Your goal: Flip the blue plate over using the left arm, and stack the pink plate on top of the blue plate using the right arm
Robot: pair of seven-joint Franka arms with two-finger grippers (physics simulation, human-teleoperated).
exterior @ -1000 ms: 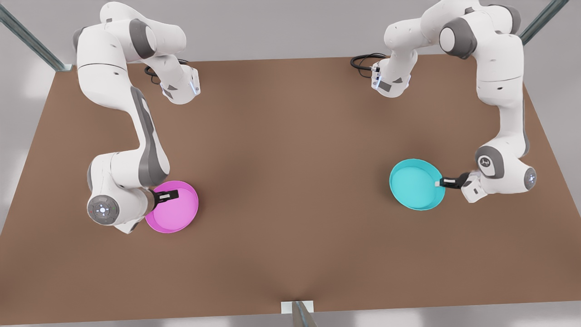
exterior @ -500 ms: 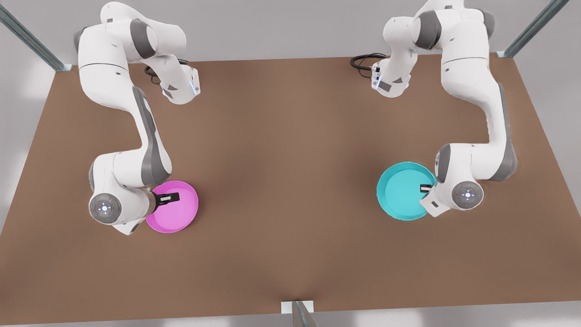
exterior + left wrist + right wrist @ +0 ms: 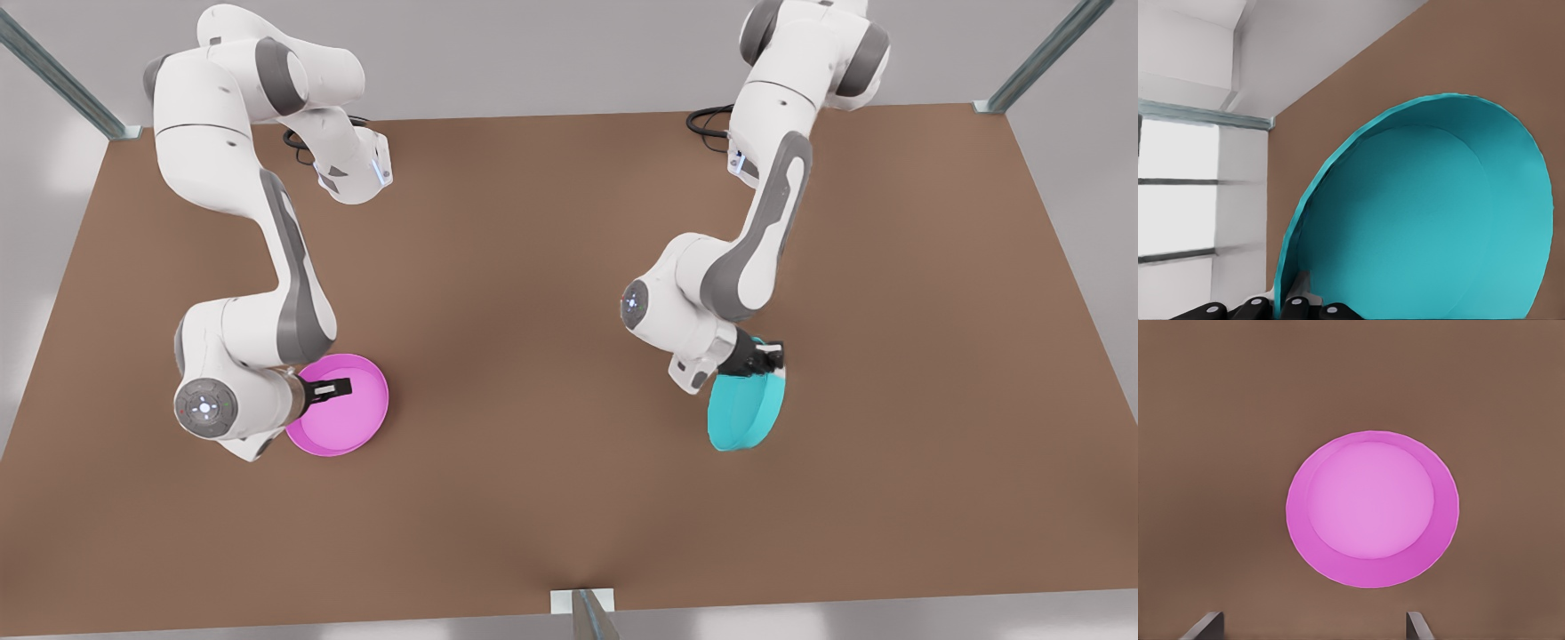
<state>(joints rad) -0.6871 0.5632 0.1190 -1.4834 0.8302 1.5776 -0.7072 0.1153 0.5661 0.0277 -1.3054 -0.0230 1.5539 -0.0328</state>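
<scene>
The blue plate [image 3: 745, 413] hangs tilted almost on edge above the table on the front view's right. My left gripper [image 3: 765, 360] is shut on its upper rim. In the left wrist view the blue plate [image 3: 1425, 220] shows its hollow side, and the left gripper [image 3: 1288, 303] pinches the rim. The pink plate [image 3: 351, 418] lies flat and rim up on the front view's left. My right gripper [image 3: 333, 387] hovers above it, open. The right wrist view looks straight down on the pink plate [image 3: 1371, 509], and the right gripper [image 3: 1311, 620] has its fingers spread wide.
The brown table [image 3: 551, 356] stretches wide between the two plates. Black cables [image 3: 711, 120] lie at the back by the arm bases. Metal posts [image 3: 1040, 53] stand at the back corners, and a small bracket [image 3: 582, 604] sits at the front edge.
The left arm swung toward the front view's left and turned its wrist, bringing the blue plate from flat to nearly on edge. The right arm stayed over the pink plate.
</scene>
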